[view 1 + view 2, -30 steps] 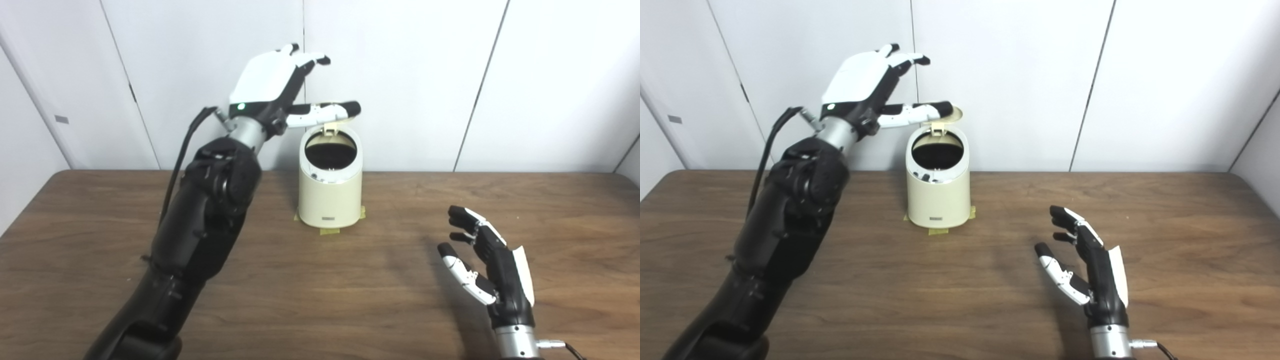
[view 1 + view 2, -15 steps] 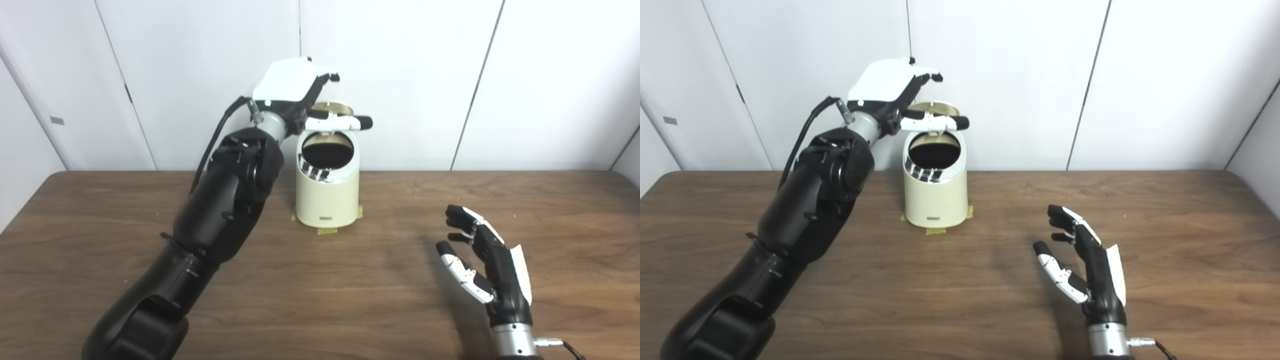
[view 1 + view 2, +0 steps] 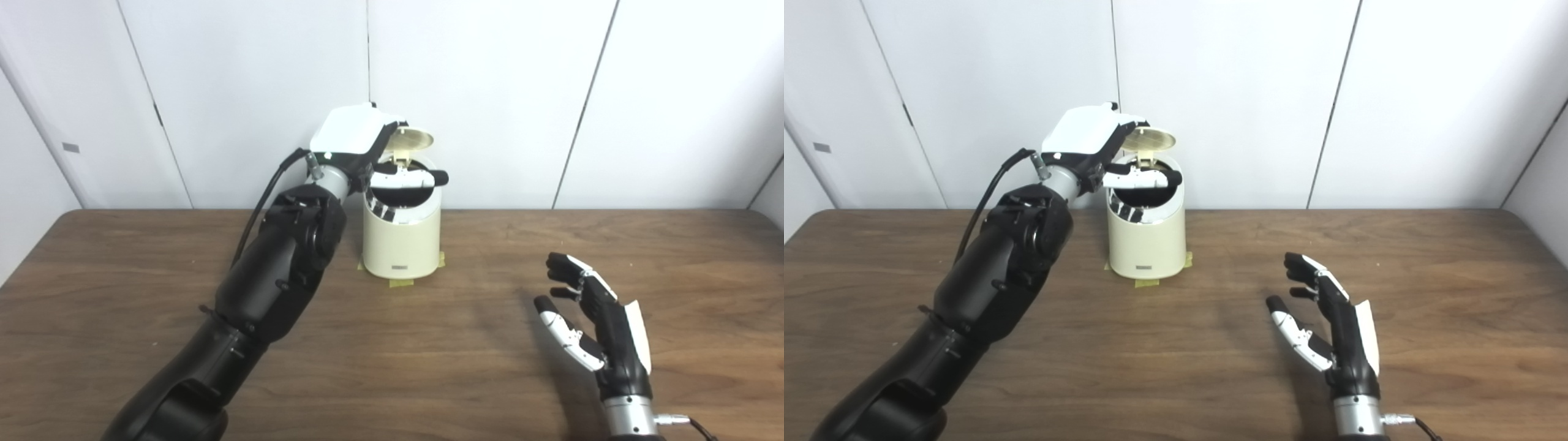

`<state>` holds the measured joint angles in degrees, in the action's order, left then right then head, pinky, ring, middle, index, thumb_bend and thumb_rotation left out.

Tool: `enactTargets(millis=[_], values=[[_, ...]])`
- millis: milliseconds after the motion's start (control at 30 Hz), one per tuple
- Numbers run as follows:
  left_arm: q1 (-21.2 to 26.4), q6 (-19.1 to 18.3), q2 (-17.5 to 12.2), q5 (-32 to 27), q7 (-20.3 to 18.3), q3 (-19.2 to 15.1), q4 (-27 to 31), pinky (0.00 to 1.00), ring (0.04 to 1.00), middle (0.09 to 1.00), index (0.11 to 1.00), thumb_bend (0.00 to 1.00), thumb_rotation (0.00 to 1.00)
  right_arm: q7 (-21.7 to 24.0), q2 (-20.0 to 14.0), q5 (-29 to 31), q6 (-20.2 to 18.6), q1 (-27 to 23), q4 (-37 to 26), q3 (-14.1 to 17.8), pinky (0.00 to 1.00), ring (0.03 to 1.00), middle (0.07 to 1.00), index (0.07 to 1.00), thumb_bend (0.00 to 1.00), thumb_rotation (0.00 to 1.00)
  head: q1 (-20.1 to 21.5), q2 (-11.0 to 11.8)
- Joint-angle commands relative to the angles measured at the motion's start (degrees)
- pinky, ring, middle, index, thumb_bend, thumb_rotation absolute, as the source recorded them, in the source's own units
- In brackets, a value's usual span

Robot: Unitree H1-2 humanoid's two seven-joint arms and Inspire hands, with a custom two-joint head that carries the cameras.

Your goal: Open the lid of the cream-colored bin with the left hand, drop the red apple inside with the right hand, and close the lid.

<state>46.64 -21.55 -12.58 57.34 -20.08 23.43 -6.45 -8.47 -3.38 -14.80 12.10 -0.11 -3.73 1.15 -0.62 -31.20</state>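
Observation:
The cream-colored bin stands at the back middle of the table, taped down at its base. Its round lid is hinged at the rear and tilts half raised over the dark opening. My left hand hovers over the bin's left rim, fingers against the lid's upper side, thumb lying across the opening. It grips nothing. My right hand is held open above the table at the front right, palm facing left, with nothing in it. No red apple shows in either view.
The brown wooden table spans the view, with white wall panels right behind the bin. Yellow tape sticks out under the bin. My left forearm crosses the table's left half.
My left hand has come down from high above the bin onto it. The lid has stayed raised. The right hand has stayed put.

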Motion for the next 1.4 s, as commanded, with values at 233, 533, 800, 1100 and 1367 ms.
enactTargets(millis=[233,533,800,1100,1367], values=[[0.18,1.42,-1.43,1.43,1.48,0.74,2.60,1.00,0.998,0.879,0.855,1.00,1.00,-0.22,0.43,-0.46,0.42,-0.17,0.24,-0.55,0.68,0.772,0.785,0.771,0.24,0.45,0.43,-0.71],[-3.03,0.65,-1.63,4.89,-1.46,2.49,6.86,1.00,0.975,0.882,0.865,1.00,1.00,-0.52,0.24,-0.56,1.60,-0.35,0.80,-0.61,0.67,0.770,0.784,0.767,0.24,0.43,0.30,-1.27],[-5.12,0.52,-1.93,12.07,-3.88,4.44,7.97,1.00,0.976,0.885,0.865,0.99,0.97,-0.23,0.06,-0.27,1.29,-0.46,0.46,-0.62,0.67,0.764,0.781,0.764,0.24,0.45,0.52,-1.60],[-7.21,2.44,-1.67,14.47,-2.88,4.70,6.20,1.00,0.965,0.866,0.853,0.95,0.94,-0.41,0.42,0.13,1.29,-0.18,-0.05,-0.50,0.67,0.762,0.773,0.756,0.24,0.41,0.99,-1.70],[-8.04,3.88,-2.63,16.65,-3.91,5.36,5.24,1.00,0.975,0.879,0.858,0.96,0.94,-0.07,0.34,0.32,0.59,-0.32,-0.37,-0.52,0.67,0.765,0.779,0.763,0.25,0.45,1.01,-1.99]])
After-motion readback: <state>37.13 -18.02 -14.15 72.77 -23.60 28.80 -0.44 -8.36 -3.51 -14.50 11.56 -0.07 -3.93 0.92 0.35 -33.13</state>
